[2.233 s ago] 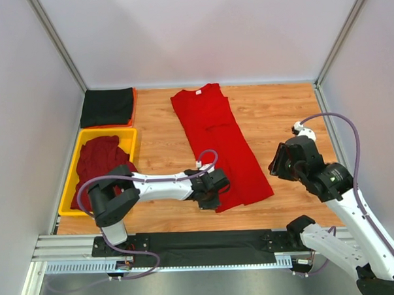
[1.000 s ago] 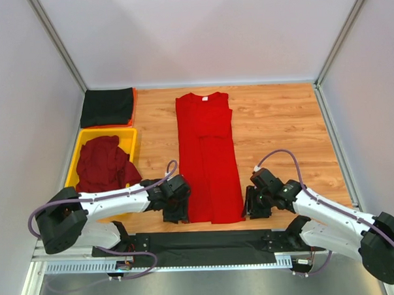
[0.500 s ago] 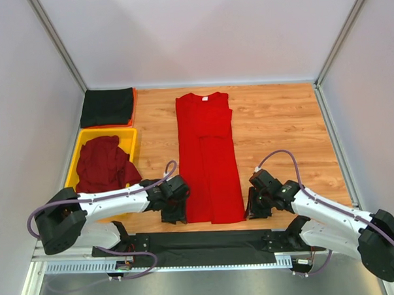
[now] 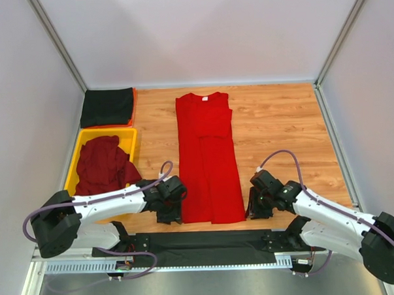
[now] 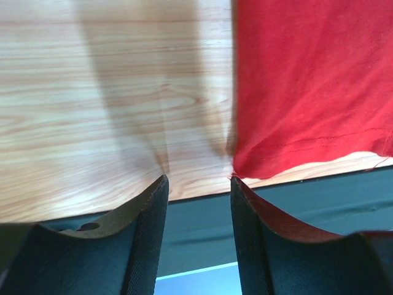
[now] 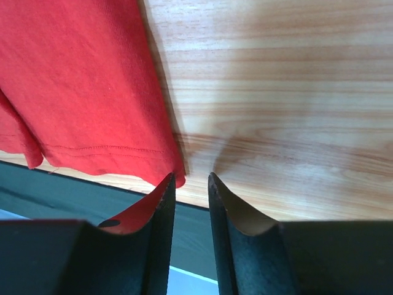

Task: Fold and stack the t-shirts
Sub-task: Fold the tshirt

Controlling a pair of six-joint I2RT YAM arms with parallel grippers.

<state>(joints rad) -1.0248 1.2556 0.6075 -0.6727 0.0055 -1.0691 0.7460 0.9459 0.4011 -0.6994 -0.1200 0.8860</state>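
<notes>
A bright red t-shirt (image 4: 209, 160) lies on the wooden table as a long narrow strip, neck and white label at the far end, hem (image 5: 307, 147) at the near edge. My left gripper (image 4: 170, 214) sits low beside the hem's left corner. Its jaws (image 5: 198, 178) are open, with only wood between them and the cloth corner just touching the right fingertip (image 5: 236, 182). My right gripper (image 4: 253, 210) is at the hem's right corner (image 6: 166, 169). Its jaws (image 6: 191, 175) stand a narrow gap apart, holding nothing. A dark maroon t-shirt (image 4: 103, 166) is bunched in the tray. A folded black t-shirt (image 4: 107, 107) lies at the far left.
The yellow tray (image 4: 130, 133) stands along the left wall, with the black shirt on an orange edge (image 4: 134, 104) behind it. The black base rail (image 4: 201, 242) runs just below the table's near edge. White walls close in the left, right and far sides.
The red shirt went from slanted to straight and the right arm came down to its hem corner. Over the last second the left gripper slid slightly left and the right jaws narrowed.
</notes>
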